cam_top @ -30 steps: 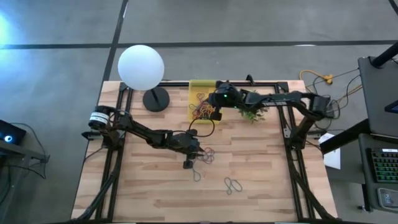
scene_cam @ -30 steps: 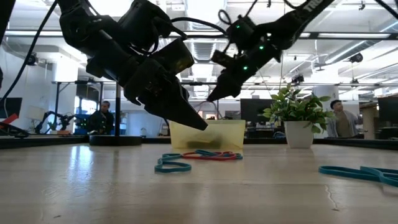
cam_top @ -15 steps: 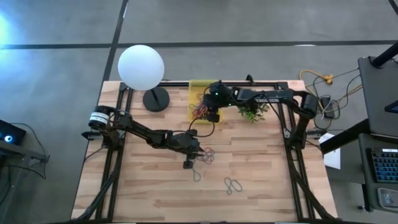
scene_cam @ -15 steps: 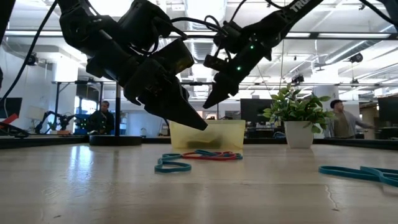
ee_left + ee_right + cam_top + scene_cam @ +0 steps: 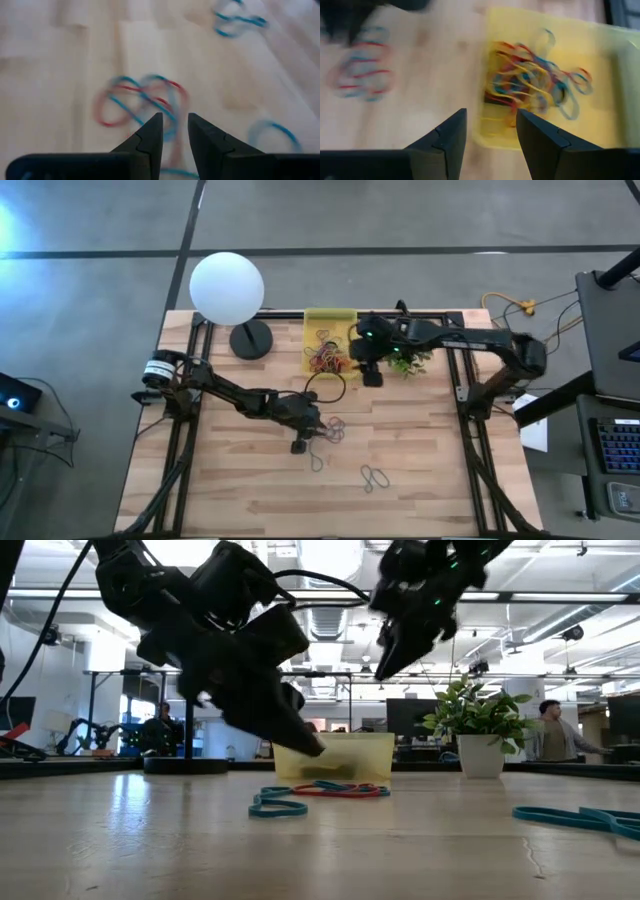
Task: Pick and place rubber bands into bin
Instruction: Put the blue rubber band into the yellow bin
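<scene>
Now the right claw point(image 5: 371, 377) hangs open and empty beside the bin point(image 5: 328, 320), which holds a tangle of bands point(image 5: 327, 358). The left claw point(image 5: 174, 131), slightly parted and empty, hovers over loose bands point(image 5: 140, 102) on the tabletop point(image 5: 420, 470); closing on one looks next.

I see the small translucent yellow plastic bin point(image 5: 328, 320) at top centre of the high view, holding a tangled heap of thin red, orange and blue rubber bands point(image 5: 327, 358) near its lower end. Below it, around the frame's middle, a red-and-blue cluster of loops point(image 5: 332, 428) lies flat on the wood, with more single loops point(image 5: 375, 477) toward lower centre.
</scene>
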### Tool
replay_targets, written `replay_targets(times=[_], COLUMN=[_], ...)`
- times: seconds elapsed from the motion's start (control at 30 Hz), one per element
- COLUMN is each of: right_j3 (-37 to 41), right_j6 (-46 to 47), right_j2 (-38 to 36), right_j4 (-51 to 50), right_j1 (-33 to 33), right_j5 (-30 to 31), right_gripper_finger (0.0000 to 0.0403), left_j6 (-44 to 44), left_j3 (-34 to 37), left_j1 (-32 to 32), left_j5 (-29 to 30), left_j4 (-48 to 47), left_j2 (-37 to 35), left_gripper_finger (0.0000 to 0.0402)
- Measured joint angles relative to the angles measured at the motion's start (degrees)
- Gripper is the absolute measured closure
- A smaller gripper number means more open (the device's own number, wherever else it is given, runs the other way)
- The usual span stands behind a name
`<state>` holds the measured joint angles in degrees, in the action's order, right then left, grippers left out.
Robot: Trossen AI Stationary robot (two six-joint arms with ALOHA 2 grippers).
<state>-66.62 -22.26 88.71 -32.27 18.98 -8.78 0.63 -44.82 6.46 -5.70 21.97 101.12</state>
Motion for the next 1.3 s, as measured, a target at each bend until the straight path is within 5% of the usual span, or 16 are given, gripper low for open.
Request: replay_targets(times=[0.17, 0.43, 0.53, 0.77, 1.03, 1.3], right_j3=[7.0, 20.7, 26.1, 38.1, 49.2, 51.8], right_j6=[-0.6, 5.6, 8.4, 16.1, 21.8, 23.4], right_j2=[-10.8, -29.1, -35.2, -46.3, -53.3, -55.0], right_j4=[-0.4, 2.6, 5.1, 11.5, 19.0, 27.1], right_j1=[-2.2, -5.3, -6.5, -9.3, -12.7, -15.0], right_j5=[-5.9, -6.5, -6.5, -6.7, -6.7, -6.6], right_gripper_finger=[0.0249, 0.0267, 0.0273, 0.0280, 0.0279, 0.0282], left_j6=[-1.4, -2.8, -4.4, -0.9, 0.6, 0.5], left_j3=[-0.1, -1.3, -3.3, -11.7, -14.6, -16.4], left_j1=[0.1, 1.0, 1.8, 2.2, 1.9, 1.4], left_j5=[-8.4, -11.2, -9.2, 9.1, 10.6, 10.5], left_j4=[-7.1, -15.5, -20.8, -37.0, -38.1, -39.2], left_j2=[0.0, -3.3, -5.0, -5.7, -4.9, 0.0], left_gripper_finger=[0.0327, 0.0327, 0.0327, 0.0327, 0.0327, 0.0327])
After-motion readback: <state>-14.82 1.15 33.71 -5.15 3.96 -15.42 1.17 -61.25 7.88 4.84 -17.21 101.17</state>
